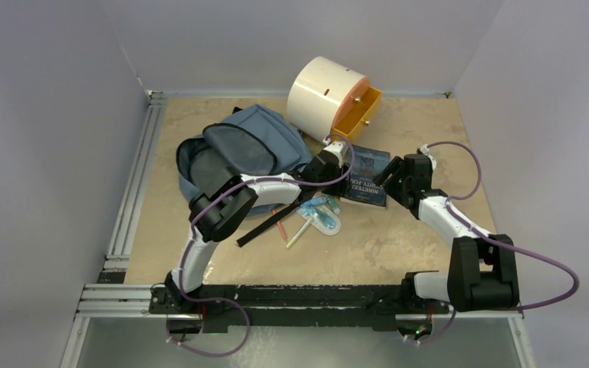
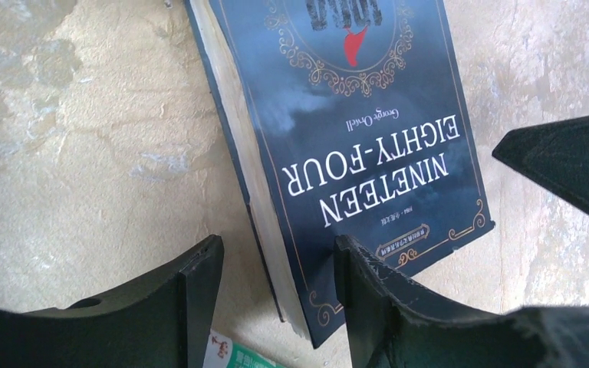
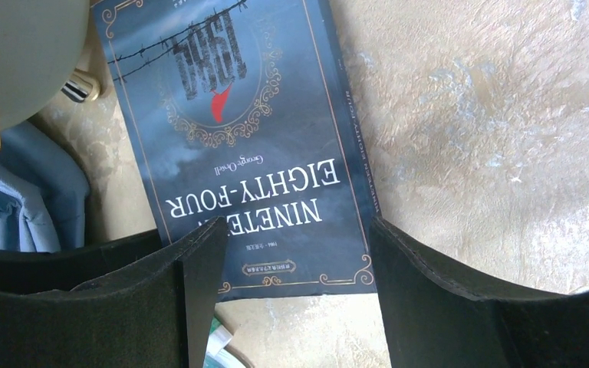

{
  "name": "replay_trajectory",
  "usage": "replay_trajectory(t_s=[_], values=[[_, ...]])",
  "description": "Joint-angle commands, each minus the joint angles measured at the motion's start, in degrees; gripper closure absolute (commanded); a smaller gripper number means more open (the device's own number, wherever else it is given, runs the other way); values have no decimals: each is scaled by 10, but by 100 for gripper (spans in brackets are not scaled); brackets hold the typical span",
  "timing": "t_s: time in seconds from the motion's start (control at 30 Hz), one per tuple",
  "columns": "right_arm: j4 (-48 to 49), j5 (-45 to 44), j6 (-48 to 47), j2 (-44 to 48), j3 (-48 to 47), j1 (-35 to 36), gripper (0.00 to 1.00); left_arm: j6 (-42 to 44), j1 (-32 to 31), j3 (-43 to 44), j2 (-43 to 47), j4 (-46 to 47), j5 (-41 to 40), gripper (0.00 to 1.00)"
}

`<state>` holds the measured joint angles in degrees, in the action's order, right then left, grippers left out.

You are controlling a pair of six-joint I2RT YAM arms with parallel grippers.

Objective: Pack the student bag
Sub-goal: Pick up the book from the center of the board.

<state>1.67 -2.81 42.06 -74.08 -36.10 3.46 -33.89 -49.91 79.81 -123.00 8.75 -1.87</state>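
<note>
Between my two sets of fingers, flat on the bench (image 1: 399, 230): one paperback (image 2: 368, 138), Nineteen Eighty-Four, cover up.
Left fingers (image 1: 343, 159): spread apart, straddling the book's page edge, gripping nothing.
Right fingers (image 1: 389, 179): spread apart over its near end, also empty.
Student bag (image 1: 238, 146): slumped beyond my left fingers, on the side away from the book.
Step in hand, by my judgement: taking up the book. Next move calls for closing on an edge, lifting, then carrying it to the bag's mouth.
</note>
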Motion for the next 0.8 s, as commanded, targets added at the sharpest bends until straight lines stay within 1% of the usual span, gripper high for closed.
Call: replay_trajectory(t_s=[0.0,0.07,0.2,0.33,0.43,0.53,0.57,0.7,0.77], values=[[7,14,6,9,2,-2,30,-10,-1,33,-17,11,16,46],[8,16,8,10,3,-1,30,-13,-4,34,-20,9,16,49],[7,16,12,12,7,-1,30,-21,-5,31,-24,6,29,62],[3,-10,18,18,11,-1,29,-24,-4,26,-22,1,34,73],[9,-33,20,23,23,-1,27,-28,-1,17,-16,-1,31,83],[15,-55,22,13,31,-2,26,-37,8,8,-14,-1,44,98],[14,-58,22,7,31,-2,25,-41,13,5,-13,-1,49,100],[20,-57,16,-3,32,-6,23,-49,27,-5,-16,0,64,100],[31,-49,14,-1,37,-7,17,-47,33,-7,-19,-1,69,100]])
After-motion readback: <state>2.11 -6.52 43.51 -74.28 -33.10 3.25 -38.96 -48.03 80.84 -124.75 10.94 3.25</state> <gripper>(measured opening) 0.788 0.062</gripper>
